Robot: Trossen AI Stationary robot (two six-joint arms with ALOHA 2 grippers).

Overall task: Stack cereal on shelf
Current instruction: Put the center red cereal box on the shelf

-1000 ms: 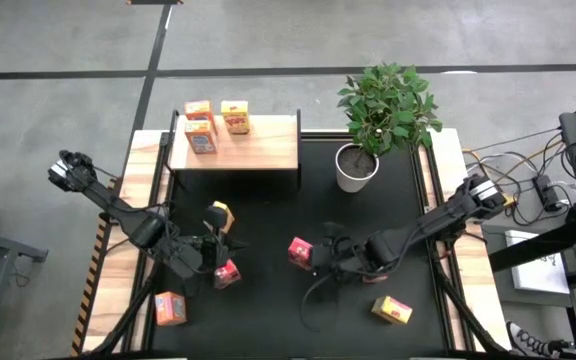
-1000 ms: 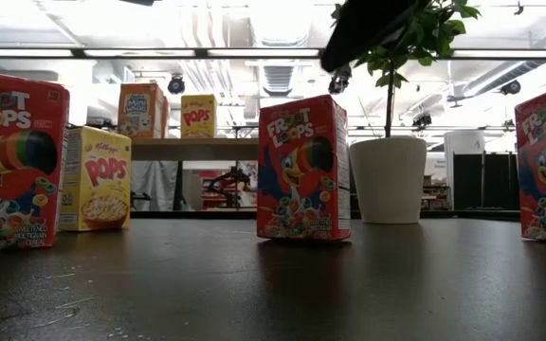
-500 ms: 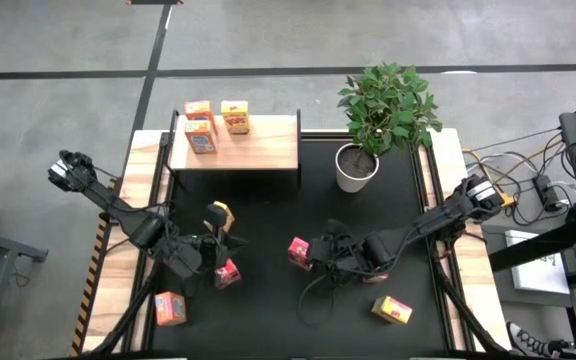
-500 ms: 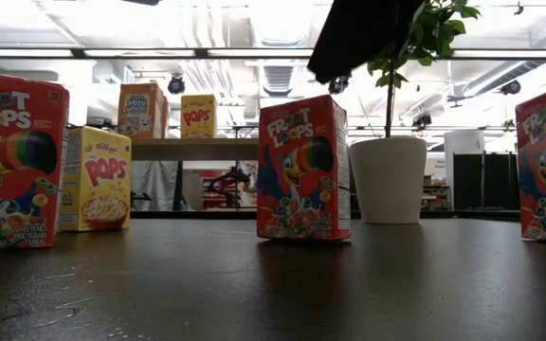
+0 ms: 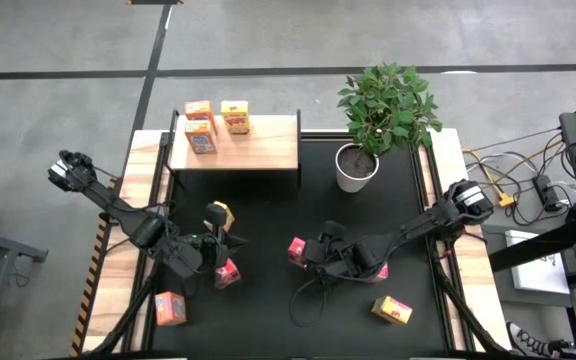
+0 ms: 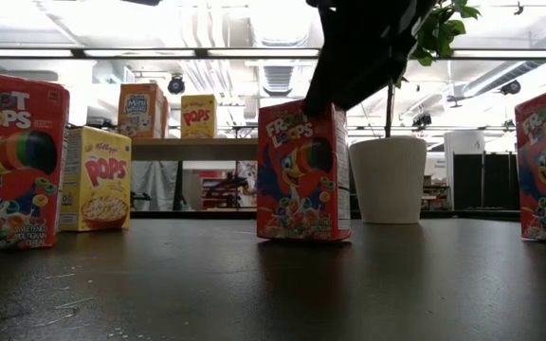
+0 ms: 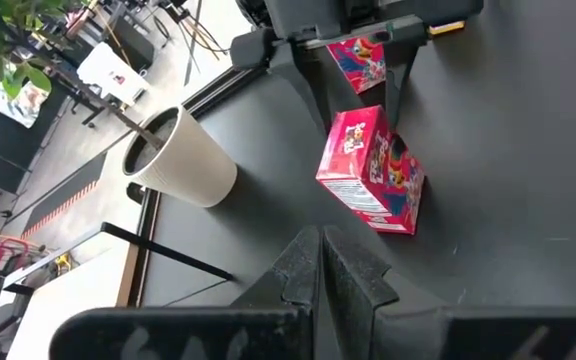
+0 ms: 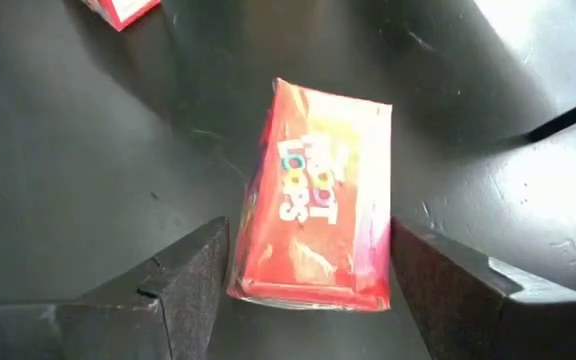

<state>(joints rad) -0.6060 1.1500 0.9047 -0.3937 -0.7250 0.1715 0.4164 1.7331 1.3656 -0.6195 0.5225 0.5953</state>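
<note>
Mid-worktop, the right tool stands open, its fingers either side of an upright red box. Left of it, the left tool is closed and empty. Farther back, three boxes sit on the shelf.

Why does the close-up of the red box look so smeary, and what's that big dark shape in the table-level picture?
In the right wrist view the red box sits very close between the open right claw, so its print is blurred and glare washes its top. In the low view the dark shape is the right arm, backlit by bright ceiling lights; the table shows a dull sheen.
</note>
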